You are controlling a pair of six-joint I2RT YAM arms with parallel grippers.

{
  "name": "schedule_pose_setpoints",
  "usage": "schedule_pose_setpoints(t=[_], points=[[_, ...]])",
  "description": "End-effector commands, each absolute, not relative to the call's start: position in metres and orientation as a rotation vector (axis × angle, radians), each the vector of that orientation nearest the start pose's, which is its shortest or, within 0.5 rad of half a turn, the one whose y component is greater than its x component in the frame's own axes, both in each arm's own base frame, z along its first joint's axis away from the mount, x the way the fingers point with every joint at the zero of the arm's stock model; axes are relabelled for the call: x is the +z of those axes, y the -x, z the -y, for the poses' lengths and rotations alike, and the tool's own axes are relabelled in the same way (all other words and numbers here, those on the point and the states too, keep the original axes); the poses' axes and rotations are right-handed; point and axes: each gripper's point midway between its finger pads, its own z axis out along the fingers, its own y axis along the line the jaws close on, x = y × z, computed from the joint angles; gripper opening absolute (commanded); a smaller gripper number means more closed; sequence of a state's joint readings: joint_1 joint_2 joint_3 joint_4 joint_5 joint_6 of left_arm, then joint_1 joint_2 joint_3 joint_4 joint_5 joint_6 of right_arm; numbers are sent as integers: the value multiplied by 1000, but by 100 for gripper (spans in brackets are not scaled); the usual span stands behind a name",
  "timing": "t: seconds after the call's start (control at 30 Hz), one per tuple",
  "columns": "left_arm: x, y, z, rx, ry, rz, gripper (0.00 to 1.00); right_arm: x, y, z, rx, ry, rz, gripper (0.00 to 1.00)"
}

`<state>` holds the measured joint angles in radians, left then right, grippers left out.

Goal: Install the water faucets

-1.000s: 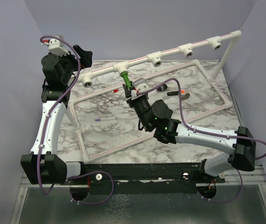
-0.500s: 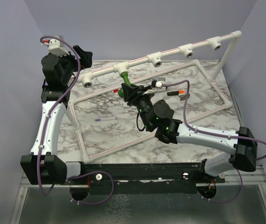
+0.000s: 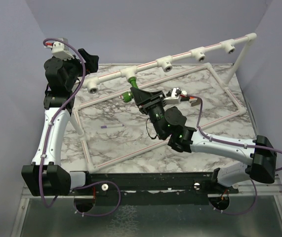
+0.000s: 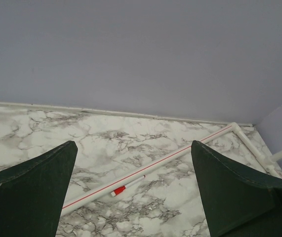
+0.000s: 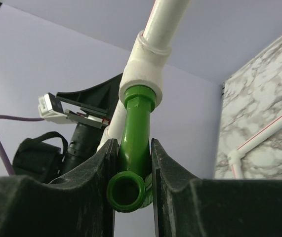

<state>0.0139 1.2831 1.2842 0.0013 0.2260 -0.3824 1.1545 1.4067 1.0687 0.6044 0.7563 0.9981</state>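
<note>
So the right gripper (image 5: 131, 165) is clamped on the bright green plastic faucet with a curved spout (image 5: 137, 133). One black finger (image 5: 109, 168) presses on each side of the stem, just above the round open mouth of the spout. The faucet stands nearly straight up out of the jaws, and its hex top end sits in the mouth of a white plastic T-socket (image 5: 143, 69) on the raised rail of the white pipe frame (image 3: 195, 52). How deep it's seated, I honestly can't tell from either view.

From the top camera, the faucet hangs under the second socket from the left, its round end pointing left. The right gripper is closed around it just below the socket, above the marble-pattern table (image 3: 111, 148).

The left gripper (image 4: 133, 148) has its fingers spread wide with nothing between them. It's raised near the left end of the rail, well apart from the faucet. A thin purple pen (image 3: 112, 127) lies flat on the table inside the frame.
</note>
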Motion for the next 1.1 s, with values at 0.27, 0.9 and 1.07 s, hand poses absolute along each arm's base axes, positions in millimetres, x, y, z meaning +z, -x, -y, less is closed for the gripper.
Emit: schedule_pose_setpoints(t=[0.27,0.9,1.07], points=[[278,-428,52,-491,216,-1915,99,364,-235,-412,1719,-755,-1536,1],[277,-428,52,-486,218,-1917,99,368,-233,-385,1497,-534,-1527,71],[276,-429,52,-485,219,-1919,99,372,-231,-371,1427,-477,-1510,74]])
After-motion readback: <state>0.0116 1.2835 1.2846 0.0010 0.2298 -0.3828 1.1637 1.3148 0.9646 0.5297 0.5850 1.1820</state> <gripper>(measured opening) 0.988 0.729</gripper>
